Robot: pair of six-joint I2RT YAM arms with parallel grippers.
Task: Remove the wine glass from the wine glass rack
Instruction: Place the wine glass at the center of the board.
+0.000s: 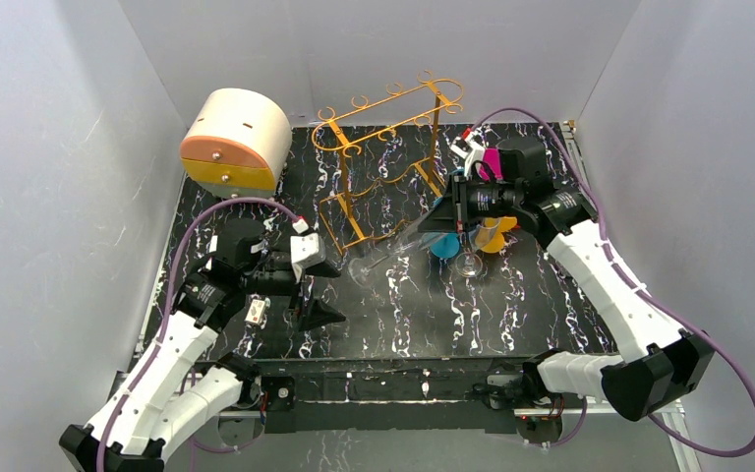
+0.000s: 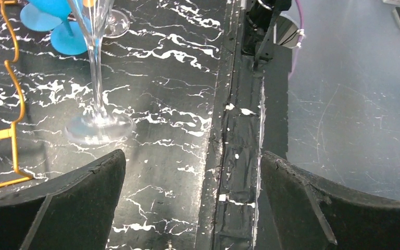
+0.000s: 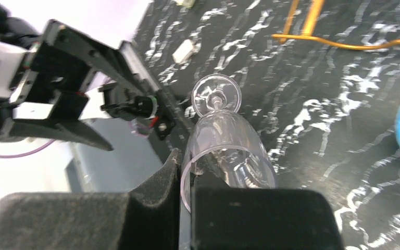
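Observation:
The golden wire wine glass rack stands at the back middle of the black marbled mat; parts of it show in the left wrist view and the right wrist view. My right gripper is shut on the rim of a clear wine glass, with one finger inside the bowl and one outside. The glass is clear of the rack and tilts down-left, its foot well above the mat. My left gripper is open and empty, just short of the foot.
A round cream-and-orange drawer box sits at the back left. Blue, orange and pink glasses and another clear glass foot stand under the right arm. Grey walls close in the mat on three sides.

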